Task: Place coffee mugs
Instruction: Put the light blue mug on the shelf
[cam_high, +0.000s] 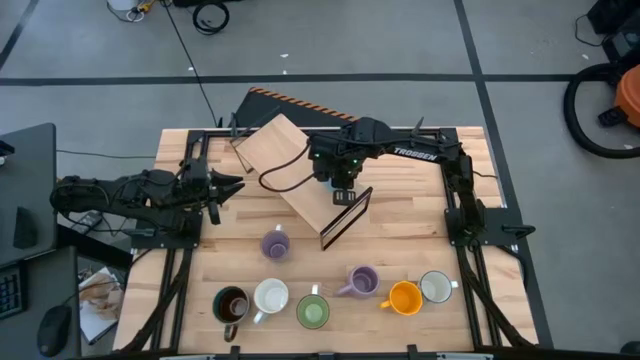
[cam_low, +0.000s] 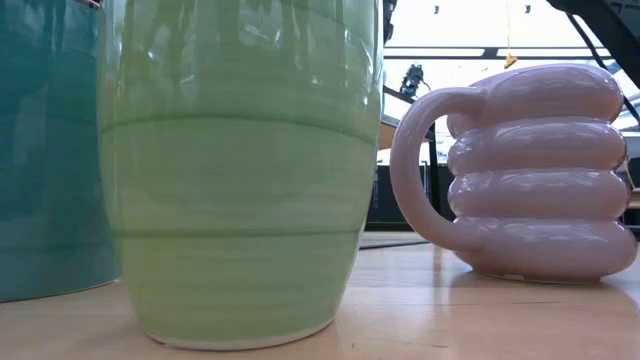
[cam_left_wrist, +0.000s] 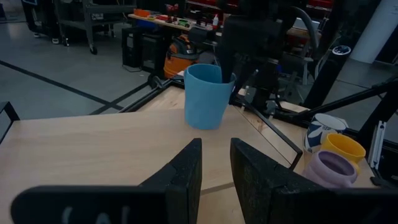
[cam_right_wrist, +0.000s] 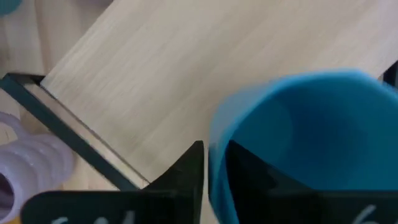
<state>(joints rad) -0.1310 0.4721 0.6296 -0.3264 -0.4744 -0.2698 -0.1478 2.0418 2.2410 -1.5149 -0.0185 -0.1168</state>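
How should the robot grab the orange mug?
Probably by its rim, from straight above: the orange mug stands upright, mouth open, so one tool finger can slip inside. Choose a stretch of rim clear of both neighbours: the white mug crowds one side and the handle sticks out the other.

Blue mug (cam_left_wrist: 206, 95) upright on the board — seven mugs (cam_high: 312, 312) below.
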